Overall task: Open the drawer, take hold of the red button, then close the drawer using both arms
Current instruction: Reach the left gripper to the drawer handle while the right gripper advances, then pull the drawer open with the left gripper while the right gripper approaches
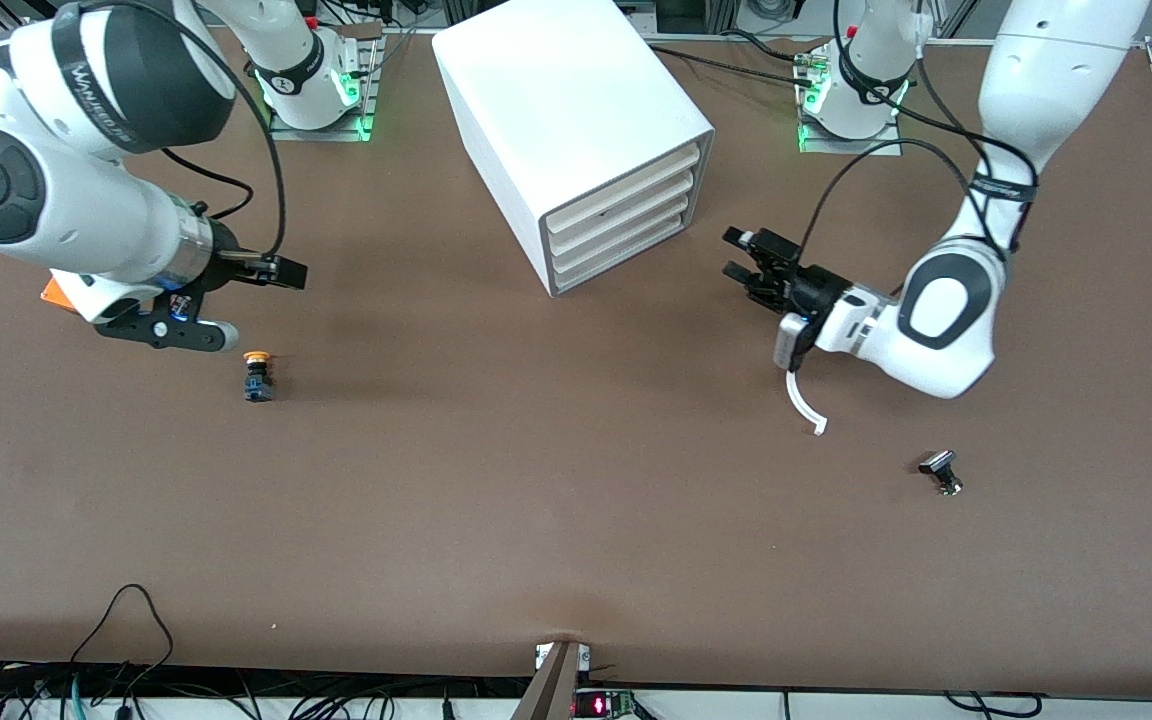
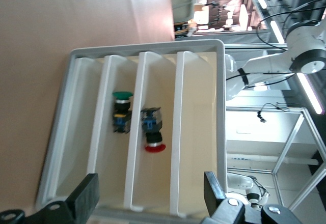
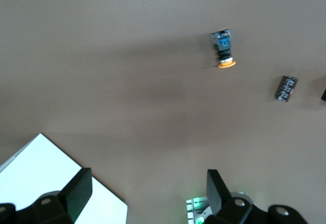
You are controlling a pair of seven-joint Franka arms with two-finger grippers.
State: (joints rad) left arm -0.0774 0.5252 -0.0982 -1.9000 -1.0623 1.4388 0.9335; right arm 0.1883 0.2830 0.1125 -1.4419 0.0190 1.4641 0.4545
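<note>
A brown table fills the scene, its mat plain and matte, with black cables trailing along the edge nearest the front camera. The left wrist view shows a workshop with metal framing and strip lights past the cabinet. The left claw hangs well above the table, released, its two black fingers spread wide with nothing between them, and it points at the front of the white cabinet just ahead of it. Straight ahead of those fingers the button shows inside the cabinet's front, a red mushroom cap on a black-and-blue body, lying on its side. Just beside it lies a like button with a green cap, one slot nearer the table. The cabinet holds four stacked cream-fronted drawers, all pushed in, and the drawer is the second from the top. Both buttons appear among the middle slots. The right claw waits over the table toward the right arm's end, also released, its fingers apart and empty. Far below it a yellow-capped button rests on the mat. An orange box peeks out beneath that arm's wrist. Well away from the left claw, a small black part lies on the table.
</note>
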